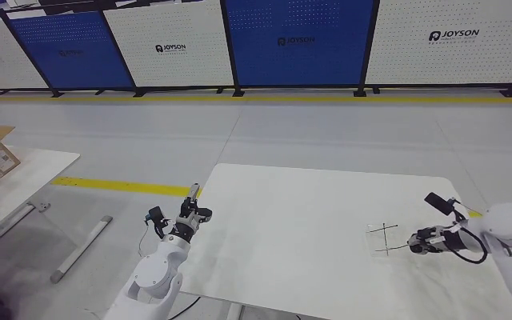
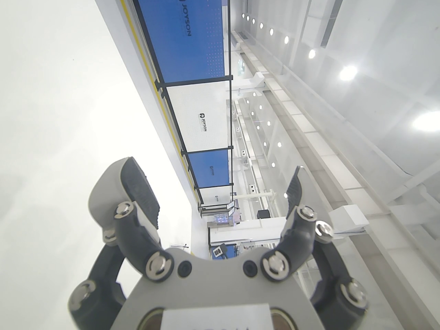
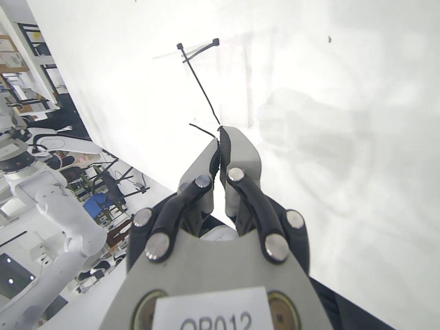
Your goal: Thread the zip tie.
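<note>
Your right gripper (image 3: 219, 135) is pinched shut on the thin tail of the zip tie (image 3: 201, 87), which lies on the table (image 3: 309, 35) just ahead. A pull may slip it out. A second tie (image 3: 216, 41) crosses its head and could snag. Far off, the left gripper (image 2: 215, 166) stands wide open, empty.

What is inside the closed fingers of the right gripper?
The thin tail of a black zip tie enters the right gripper; the pinched part is hidden between the pads.
</note>
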